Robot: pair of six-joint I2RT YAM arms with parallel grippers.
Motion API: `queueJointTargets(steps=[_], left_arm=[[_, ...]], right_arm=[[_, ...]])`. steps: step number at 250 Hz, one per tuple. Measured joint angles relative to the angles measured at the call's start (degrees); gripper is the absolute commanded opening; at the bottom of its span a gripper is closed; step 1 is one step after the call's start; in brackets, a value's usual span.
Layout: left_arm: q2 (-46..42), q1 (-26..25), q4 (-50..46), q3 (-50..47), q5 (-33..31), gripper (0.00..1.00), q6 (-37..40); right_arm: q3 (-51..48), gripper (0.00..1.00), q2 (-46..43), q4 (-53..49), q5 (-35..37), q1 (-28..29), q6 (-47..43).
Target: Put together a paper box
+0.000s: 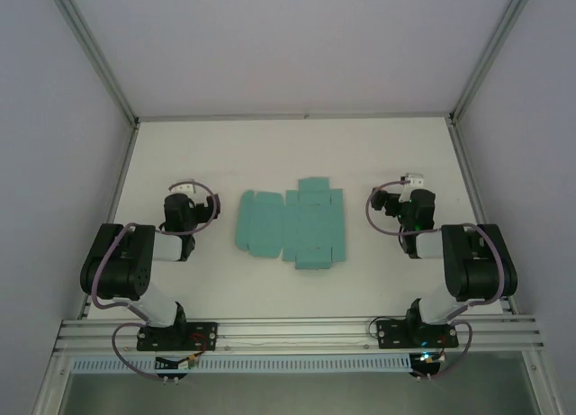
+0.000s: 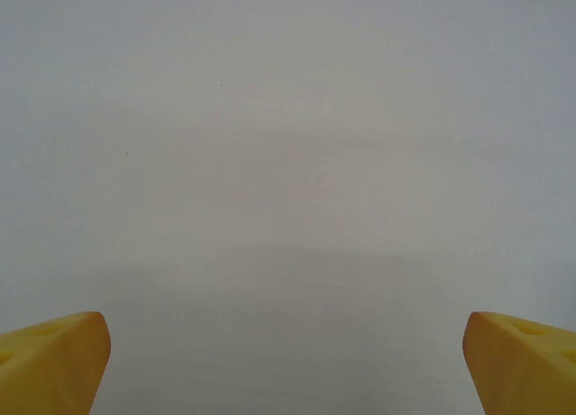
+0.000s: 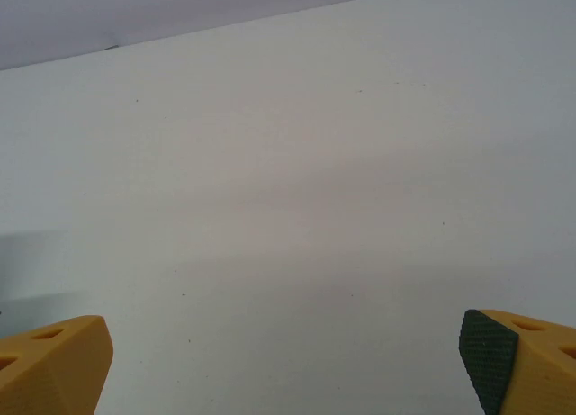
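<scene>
Both grippers stand wide apart with nothing between their fingers. Seen from its own wrist camera, the left gripper (image 2: 286,352) shows two yellow fingertips (image 2: 56,361) at the bottom corners of the frame, with bare white table (image 2: 288,163) between and beyond them. The right gripper (image 3: 286,352) looks much the same from its wrist: one yellow finger sits at the lower left, and the one at the lower right carries a dark, textured pad (image 3: 487,361) on its inner face. White tabletop runs between them up to a pale wall (image 3: 135,10) across the top of the frame. From above, the paper box (image 1: 292,226) lies flat on the table as an unfolded teal-green die-cut sheet, roughly midway between the two arms and touching neither gripper. Creases divide its right part into a grid of panels, with a flap jutting out on the far side and another on the near side; its left part is a broader panel with a notched outer edge. Each arm is folded back on itself, its base bolted to the metal rail (image 1: 297,329) along the near edge of the table.
</scene>
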Motion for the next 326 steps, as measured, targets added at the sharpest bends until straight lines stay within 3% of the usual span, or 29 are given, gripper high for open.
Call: queueJointTargets(steps=[179, 262, 292, 326], left_arm=[[-0.3, 0.0, -1.0, 0.4, -0.3, 1.00, 0.0], [-16.9, -0.1, -21.4, 9.8, -0.9, 1.00, -3.1], [-21.5, -1.1, -28.9, 13.9, 1.9, 1.00, -7.7], [-24.0, -3.1, -35.6, 14.9, 7.7, 1.00, -12.8]], right_arm=[[0.5, 1.00, -0.5, -1.7, 0.3, 0.0, 0.3], [13.5, 1.00, -13.4, -25.1, 5.5, 3.2, 3.1], [17.2, 1.00, -17.0, -33.0, 6.2, 7.1, 5.9], [18.7, 0.91, -19.3, -41.3, 3.7, 11.6, 10.8]])
